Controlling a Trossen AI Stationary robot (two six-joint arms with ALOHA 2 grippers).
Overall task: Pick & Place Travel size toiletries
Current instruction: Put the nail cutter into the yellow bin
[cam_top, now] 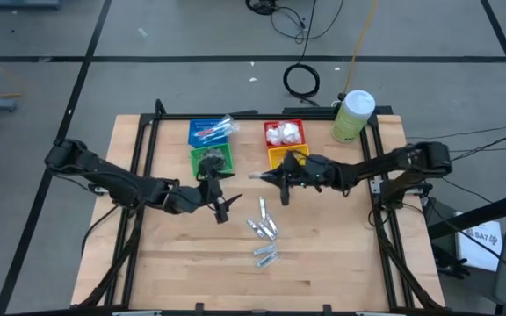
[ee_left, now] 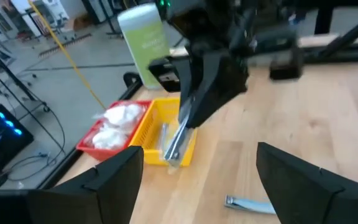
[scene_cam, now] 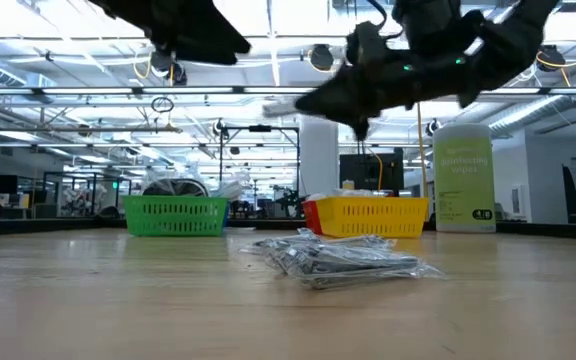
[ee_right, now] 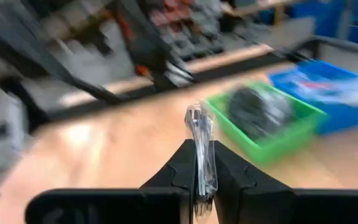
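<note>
Carry step in hand — a silver nail clipper in clear wrap is clamped between the fingers of the right gripper [cam_top: 282, 179], held aloft just beside the yellow basket [cam_top: 278, 157]. Next: nail clipper to be brought over that basket & released.

Left gripper [cam_top: 220, 204] — fingers apart, empty, near the green basket [cam_top: 212, 159]. More nail clippers lie mid-table.

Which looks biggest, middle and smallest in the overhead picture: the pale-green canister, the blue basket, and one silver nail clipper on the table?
1. Blue basket and pale-green canister: look about alike in size, so unranked.
2. Silver nail clipper: clearly the smallest.
</note>
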